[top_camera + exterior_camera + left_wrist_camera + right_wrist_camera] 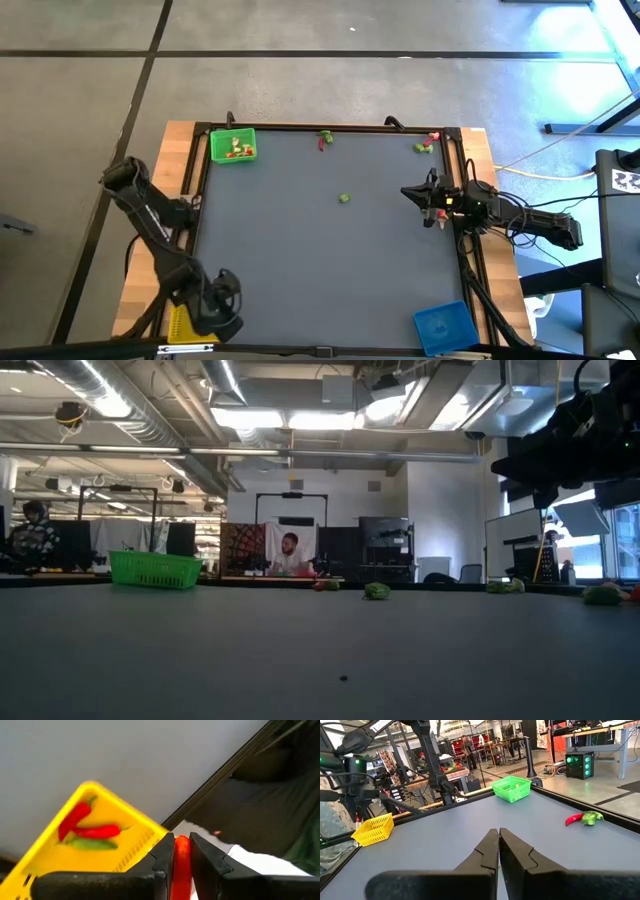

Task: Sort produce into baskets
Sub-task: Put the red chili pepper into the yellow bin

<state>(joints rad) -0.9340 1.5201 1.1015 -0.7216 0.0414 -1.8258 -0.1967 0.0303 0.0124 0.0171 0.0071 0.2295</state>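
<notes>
Produce mid-drop: left gripper [182, 851] is clamped on a red piece [182, 865], just off the yellow basket's [47, 851] corner.

You're in the placing step. The basket, already holding two red chillies [87, 822] and a green piece [92, 843], sits just beside the fingertips, so shift over its opening before you release. Right gripper [498, 837] hangs with fingers together near the table's right edge; a green piece [344, 198] lies well out ahead of it, likely your next pick.

Dark grey worktop [320, 260], wood-edged. Resting on it: green basket [233, 145] at one far corner, yellow basket [180, 325] and blue basket [445, 326] at near corners, scattered produce [344, 198].
</notes>
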